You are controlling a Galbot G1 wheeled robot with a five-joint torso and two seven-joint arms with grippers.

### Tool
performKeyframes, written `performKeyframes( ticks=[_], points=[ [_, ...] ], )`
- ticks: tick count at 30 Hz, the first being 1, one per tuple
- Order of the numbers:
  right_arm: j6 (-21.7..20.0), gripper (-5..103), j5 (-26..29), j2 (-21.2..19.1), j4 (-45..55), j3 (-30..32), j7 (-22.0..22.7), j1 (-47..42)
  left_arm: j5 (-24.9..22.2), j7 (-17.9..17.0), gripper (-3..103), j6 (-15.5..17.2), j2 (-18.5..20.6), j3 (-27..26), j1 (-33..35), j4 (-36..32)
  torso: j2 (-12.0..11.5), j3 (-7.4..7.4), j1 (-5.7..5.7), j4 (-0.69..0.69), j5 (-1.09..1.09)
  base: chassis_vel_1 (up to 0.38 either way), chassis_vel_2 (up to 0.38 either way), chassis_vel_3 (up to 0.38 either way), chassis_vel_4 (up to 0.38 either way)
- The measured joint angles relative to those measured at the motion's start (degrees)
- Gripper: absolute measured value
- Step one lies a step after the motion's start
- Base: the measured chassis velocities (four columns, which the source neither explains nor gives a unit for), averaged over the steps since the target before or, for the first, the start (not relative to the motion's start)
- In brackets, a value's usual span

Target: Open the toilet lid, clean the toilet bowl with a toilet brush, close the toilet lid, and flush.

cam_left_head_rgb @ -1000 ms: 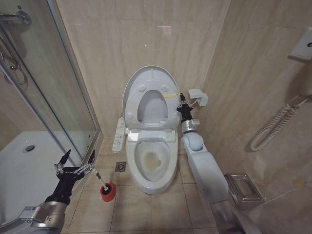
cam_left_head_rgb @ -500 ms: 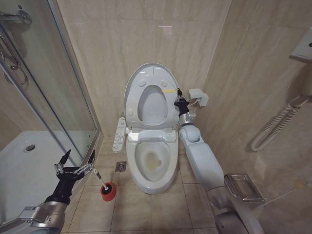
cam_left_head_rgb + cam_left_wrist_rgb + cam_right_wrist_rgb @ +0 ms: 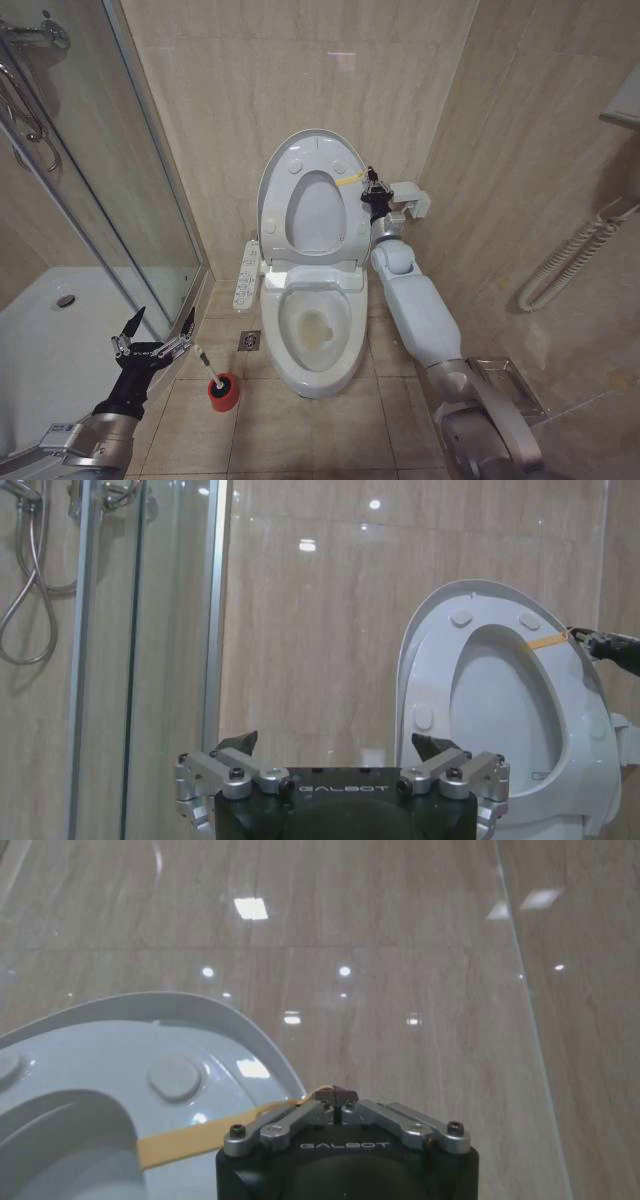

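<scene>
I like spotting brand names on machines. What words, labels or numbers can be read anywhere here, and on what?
"GALBOT": on the black body of the left gripper, in the left wrist view.
"GALBOT": on the black body of the right gripper, in the right wrist view.
Markings on the control panel beside the toilet bowl: too small to read.
Yellow tag on the seat: no readable text.

Right arm [image 3: 418, 320]: white glossy shell, grey joints. Grippers black w/ silver screwed finger links, "GALBOT" printed on left gripper [image 3: 340, 780] & right gripper [image 3: 343, 1104].
</scene>
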Motion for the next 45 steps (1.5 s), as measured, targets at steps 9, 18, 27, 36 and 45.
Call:
performKeyframes(
  ticks=[9,18,27,36,45],
  points=[
    [0.0,0,0.2,-0.4,-1.1,1.5,0.6,0.8,0.0,0.0,100,0.0,0.0,0.0,0.0,0.0,0.0,-0.01,-0.01,0.01,0.0,0.0,0.0,0.0,0.0],
    [0.0,0,0.1,-1.8,-1.5,2.5,0.8,0.6,0.0,0.0,100,0.0,0.0,0.0,0.0,0.0,0.0,-0.01,-0.01,0.03,-0.01,0.0,0.0,0.0,0.0],
    [0.1,0,-0.4,-2.8,-3.5,2.5,0.8,1.4,0.0,0.0,100,0.0,0.0,0.0,0.0,0.0,0.0,-0.02,-0.01,-0.03,-0.01,0.0,0.0,0.0,0.0],
    [1.1,0,-1.5,-2.2,-7.6,2.5,0.3,3.9,0.0,0.0,100,0.0,0.0,0.0,0.0,0.0,0.0,-0.01,-0.01,-0.07,-0.01,0.0,0.0,0.0,0.0],
    [1.2,0,-1.7,-2.3,-8.2,2.0,0.2,4.8,0.0,0.0,100,0.0,0.0,0.0,0.0,0.0,0.0,-0.01,-0.01,-0.07,0.01,0.0,0.0,0.0,0.0]
  ],
)
